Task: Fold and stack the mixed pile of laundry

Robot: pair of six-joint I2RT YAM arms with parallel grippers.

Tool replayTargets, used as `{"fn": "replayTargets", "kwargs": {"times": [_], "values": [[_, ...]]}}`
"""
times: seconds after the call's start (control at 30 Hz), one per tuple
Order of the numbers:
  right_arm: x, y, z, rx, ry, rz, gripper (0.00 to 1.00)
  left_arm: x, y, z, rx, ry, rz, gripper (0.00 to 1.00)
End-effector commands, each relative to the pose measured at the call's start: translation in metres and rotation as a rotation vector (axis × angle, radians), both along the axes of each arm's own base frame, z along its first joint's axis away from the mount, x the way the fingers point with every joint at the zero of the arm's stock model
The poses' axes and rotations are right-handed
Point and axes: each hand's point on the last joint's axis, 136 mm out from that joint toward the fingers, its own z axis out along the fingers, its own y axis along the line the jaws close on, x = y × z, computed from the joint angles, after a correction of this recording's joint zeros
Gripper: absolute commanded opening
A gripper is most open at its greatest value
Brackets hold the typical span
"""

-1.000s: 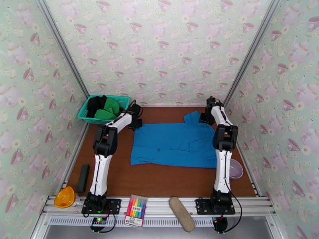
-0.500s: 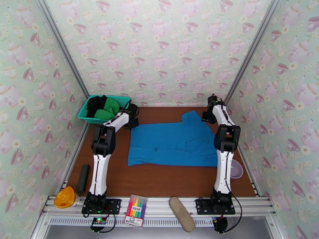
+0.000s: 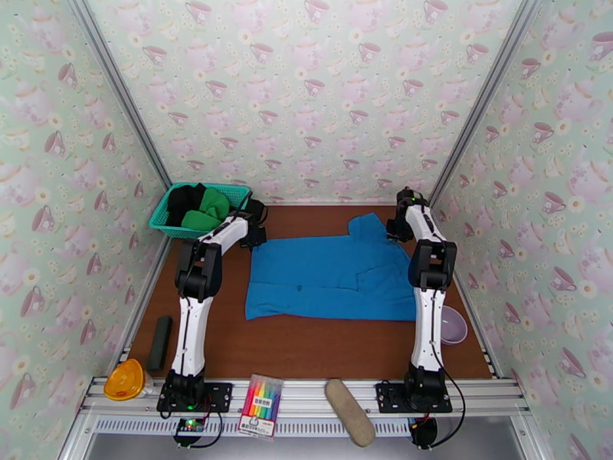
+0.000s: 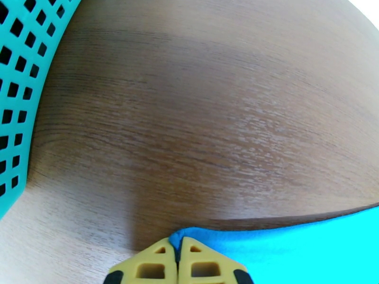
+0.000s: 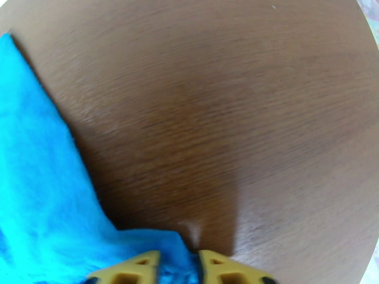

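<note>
Blue and flat mid-table, our one blue garment (image 3: 329, 274) runs left to right, and we grasp its far corners, left gripper (image 4: 176, 245) clenched on the left one, right gripper (image 5: 180, 261) on the right, while one green garment (image 3: 208, 211) and one black garment (image 3: 182, 202) sit beyond in the teal basket (image 3: 162, 224).

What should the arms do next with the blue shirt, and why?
Probably lift both far corners and fold them toward the near hem: the left gripper and right gripper each pinch the far edge of the shirt, which lies flat.
</note>
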Motion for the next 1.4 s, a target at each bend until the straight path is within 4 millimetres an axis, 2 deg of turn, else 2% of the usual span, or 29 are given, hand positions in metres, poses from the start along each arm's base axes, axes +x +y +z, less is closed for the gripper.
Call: {"fn": "replayTargets", "kwargs": {"times": [0.0, 0.03, 0.13, 0.37, 0.47, 0.7, 1.07, 1.27, 1.37], "values": [[-0.008, 0.006, -0.017, 0.034, 0.054, 0.012, 0.05, 0.0, 0.002, 0.008, -0.016, 0.0, -0.008, 0.0], [-0.008, 0.006, -0.015, 0.03, 0.052, 0.014, 0.0, 0.001, 0.001, 0.01, -0.019, -0.007, -0.012, 0.0], [-0.006, 0.001, -0.001, 0.01, 0.028, 0.014, 0.0, 0.002, 0.0, 0.018, -0.024, -0.024, -0.022, 0.0], [-0.008, -0.004, 0.043, -0.014, -0.042, 0.028, 0.0, 0.001, -0.001, 0.054, -0.031, -0.107, -0.049, 0.0], [-0.012, -0.004, 0.054, -0.016, -0.059, 0.035, 0.0, 0.0, -0.001, 0.062, -0.031, -0.127, -0.063, 0.0], [-0.026, -0.004, 0.062, -0.026, -0.05, 0.046, 0.0, -0.01, -0.004, 0.06, -0.044, -0.13, -0.081, 0.0], [-0.062, -0.004, 0.077, -0.05, -0.074, 0.033, 0.0, -0.036, 0.006, 0.073, -0.022, -0.152, -0.077, 0.0], [-0.092, -0.005, 0.071, -0.064, -0.066, 0.018, 0.0, -0.057, 0.012, 0.068, -0.022, -0.143, -0.065, 0.0], [-0.108, -0.005, 0.06, -0.069, -0.046, 0.01, 0.0, -0.071, 0.015, 0.06, -0.019, -0.128, -0.055, 0.0]]}}
